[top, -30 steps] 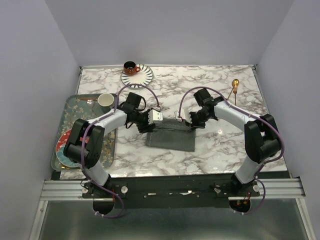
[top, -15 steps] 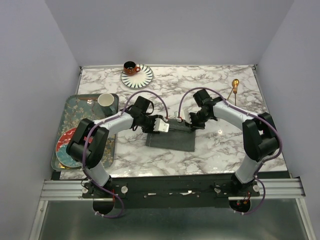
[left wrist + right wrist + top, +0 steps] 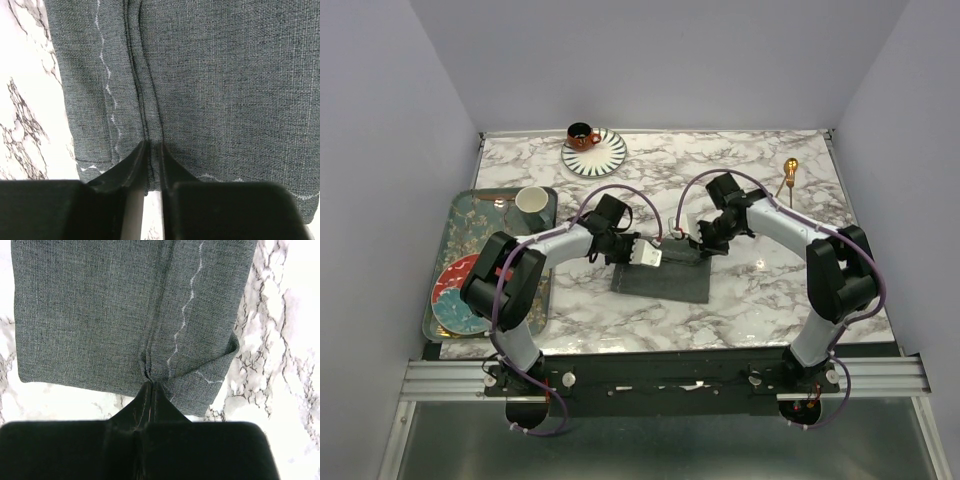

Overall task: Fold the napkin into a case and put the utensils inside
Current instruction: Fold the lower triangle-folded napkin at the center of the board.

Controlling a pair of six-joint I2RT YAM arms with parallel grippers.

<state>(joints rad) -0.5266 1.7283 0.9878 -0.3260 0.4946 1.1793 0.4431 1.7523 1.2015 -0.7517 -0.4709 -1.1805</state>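
— My left arm has swung in from the tray side. The left gripper (image 3: 648,256) now pinches the napkin (image 3: 665,282) at the left end of its crease.
— And the other?
— My right gripper (image 3: 692,243) is clamped tight on the right end of the same crease, and the cloth is puckering. The napkin sits folded mid-table. The utensils (image 3: 788,172) lie far right, beyond my right arm. There's a cup and saucer (image 3: 592,150) at the back and a tray (image 3: 470,225) on the left.
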